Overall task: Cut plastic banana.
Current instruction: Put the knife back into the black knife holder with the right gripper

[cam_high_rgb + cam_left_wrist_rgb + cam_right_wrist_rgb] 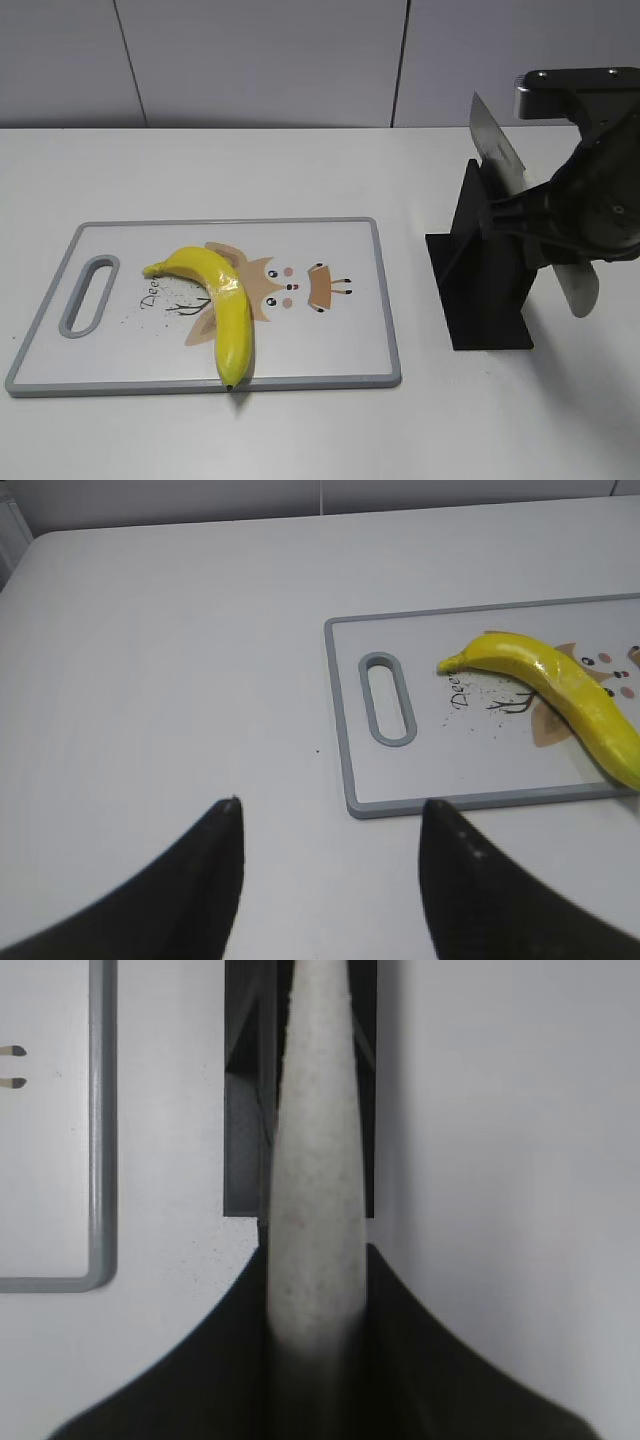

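The plastic banana [225, 300], glossy yellow with a dark tip, lies on the white cutting board [330, 350], its tip at the board's front edge. It also shows in the left wrist view [565, 690]. My right gripper [530, 215] is shut on the pale grey handle of a knife [315, 1190] at the black knife stand [480, 270], right of the board. The knife's blade [495, 150] slants up above the stand. My left gripper [330, 805] is open and empty over bare table, near the board's front left corner [355, 805].
The board has a grey rim, a handle slot [88, 295] at its left end and a cartoon deer print. The white table runs to a grey wall at the back. The board's right front corner shows in the right wrist view [100, 1260].
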Robot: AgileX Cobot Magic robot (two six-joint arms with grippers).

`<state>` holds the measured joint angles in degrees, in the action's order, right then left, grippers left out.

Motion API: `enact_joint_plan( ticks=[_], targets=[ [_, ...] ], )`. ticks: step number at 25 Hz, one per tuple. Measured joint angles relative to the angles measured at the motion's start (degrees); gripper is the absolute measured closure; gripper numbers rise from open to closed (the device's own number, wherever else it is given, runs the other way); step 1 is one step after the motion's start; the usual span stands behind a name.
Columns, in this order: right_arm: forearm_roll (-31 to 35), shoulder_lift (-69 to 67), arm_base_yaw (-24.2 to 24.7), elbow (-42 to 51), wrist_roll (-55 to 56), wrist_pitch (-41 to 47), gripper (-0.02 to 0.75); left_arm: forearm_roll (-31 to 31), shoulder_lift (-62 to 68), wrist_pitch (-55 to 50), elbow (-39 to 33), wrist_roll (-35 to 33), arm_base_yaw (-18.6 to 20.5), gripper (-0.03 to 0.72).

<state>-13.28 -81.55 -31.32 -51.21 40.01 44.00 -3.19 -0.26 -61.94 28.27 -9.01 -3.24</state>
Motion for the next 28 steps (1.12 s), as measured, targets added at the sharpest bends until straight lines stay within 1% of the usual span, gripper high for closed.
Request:
enact_joint_plan(
  ticks=[10, 16, 18, 23, 24, 26, 28],
  targets=[
    [0.5, -3.6, 0.0, 0.0, 0.2, -0.8, 0.551, 0.0, 0.0, 0.0, 0.0, 0.0, 0.0, 0.146],
    [2.3, -3.6, 0.0, 0.0, 0.2, 1.7, 0.547, 0.0, 0.0, 0.0, 0.0, 0.0, 0.0, 0.161],
    [2.6, -3.6, 0.0, 0.0, 0.2, 2.1, 0.497, 0.0, 0.0, 0.0, 0.0, 0.0, 0.0, 0.163],
    [3.2, -2.8, 0.0, 0.0, 0.2, 2.5, 0.189, 0.0, 0.0, 0.0, 0.0, 0.0, 0.0, 0.165],
    [3.2, -2.2, 0.0, 0.0, 0.2, 2.5, 0.141, 0.0, 0.0, 0.0, 0.0, 0.0, 0.0, 0.165],
    [3.2, -0.8, 0.0, 0.0, -0.4, 2.6, 0.097, 0.0, 0.0, 0.0, 0.0, 0.0, 0.0, 0.165],
    [3.4, 1.2, 0.0, 0.0, -2.0, 2.6, 0.089, 0.0, 0.0, 0.0, 0.0, 0.0, 0.0, 0.165]
  ],
)
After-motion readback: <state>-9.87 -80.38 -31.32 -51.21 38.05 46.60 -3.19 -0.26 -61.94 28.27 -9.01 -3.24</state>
